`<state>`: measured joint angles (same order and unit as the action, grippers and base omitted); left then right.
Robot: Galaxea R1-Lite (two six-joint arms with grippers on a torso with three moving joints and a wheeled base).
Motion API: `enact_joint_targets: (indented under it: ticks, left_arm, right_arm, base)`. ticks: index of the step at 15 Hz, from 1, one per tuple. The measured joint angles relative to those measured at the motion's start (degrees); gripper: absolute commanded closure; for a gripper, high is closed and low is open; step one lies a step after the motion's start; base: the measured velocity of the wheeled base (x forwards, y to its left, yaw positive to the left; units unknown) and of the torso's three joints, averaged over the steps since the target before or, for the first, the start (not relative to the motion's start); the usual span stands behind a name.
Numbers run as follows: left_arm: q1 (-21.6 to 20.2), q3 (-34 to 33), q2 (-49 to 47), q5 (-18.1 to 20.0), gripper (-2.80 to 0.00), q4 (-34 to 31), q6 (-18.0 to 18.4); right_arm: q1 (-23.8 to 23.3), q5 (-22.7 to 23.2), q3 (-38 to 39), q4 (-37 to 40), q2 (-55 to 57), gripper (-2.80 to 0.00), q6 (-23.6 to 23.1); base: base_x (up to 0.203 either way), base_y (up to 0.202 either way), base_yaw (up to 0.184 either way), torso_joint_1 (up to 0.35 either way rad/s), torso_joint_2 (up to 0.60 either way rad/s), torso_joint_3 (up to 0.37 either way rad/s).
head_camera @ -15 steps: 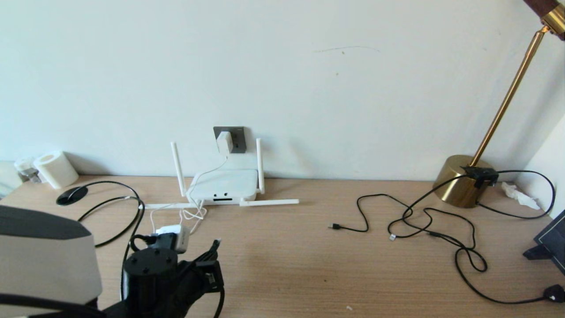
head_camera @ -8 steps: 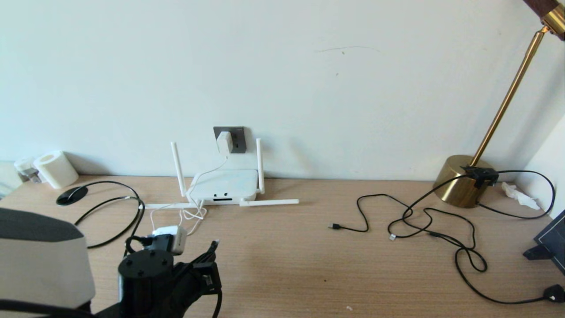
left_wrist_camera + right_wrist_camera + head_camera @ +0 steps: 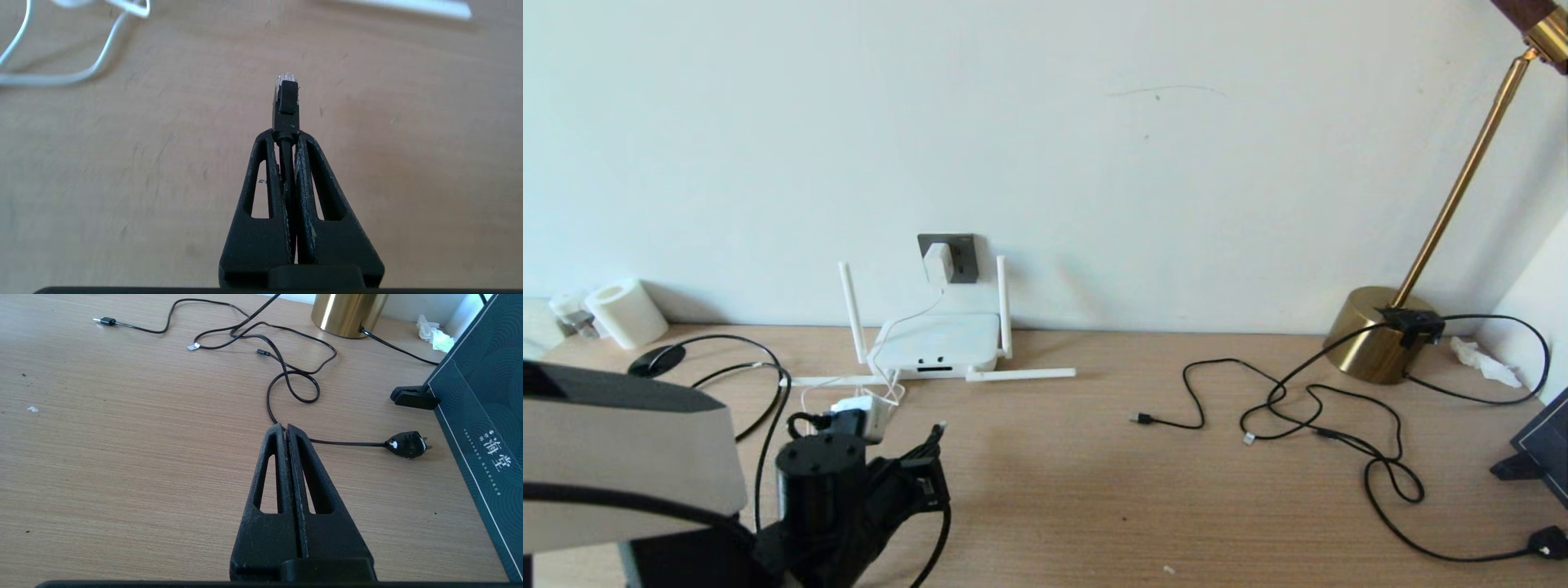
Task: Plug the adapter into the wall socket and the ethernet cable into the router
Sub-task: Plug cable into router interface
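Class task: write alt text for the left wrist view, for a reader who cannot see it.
The black left gripper is shut on the black ethernet cable, whose clear-tipped plug juts past the fingertips above a light wooden desk. A thin white cord loops nearby.

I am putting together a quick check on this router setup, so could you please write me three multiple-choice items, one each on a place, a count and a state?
1. Where is the adapter?
A. In the wall socket
B. Beside the lamp
C. On the router

2. How many router antennas stand upright?
A. Four
B. Two
C. None

3. What is the left gripper doing?
A. Open and empty
B. Shut on the ethernet cable
C. Shut on paper

Answers: 1 A, the white block sits on the grey plate; 2 B, the other two lie flat; 3 B, the clear-tipped plug sticks out past its fingertips.
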<state>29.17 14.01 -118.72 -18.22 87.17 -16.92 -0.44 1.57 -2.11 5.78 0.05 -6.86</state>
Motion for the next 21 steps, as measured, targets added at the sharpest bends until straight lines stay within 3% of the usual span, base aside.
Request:
enact_joint_targets:
  ticks: [4,8,21]
  left_arm:
    - [-2.2,5.2,-3.0,0.4,0.00,0.0,2.9]
    - [-3.2,7.4,-5.0,1.1,0.00,0.0,3.0]
    - [-3.8,6.9,-5.6,0.6,0.00,0.0,2.7]
  right_arm:
    - [0.0,0.0,0.1,0.0,0.0,0.00,0.0]
    - [0.0,0.0,0.0,0.0,0.0,0.00,0.0]
    - [0.0,-0.1,0.0,0.0,0.0,0.00,0.0]
  base:
    - [0.000,0.000,0.000,0.000,0.00,0.000]
    - [0.000,0.000,0.000,0.000,0.00,0.000]
    - [0.000,0.000,0.000,0.000,0.00,0.000]
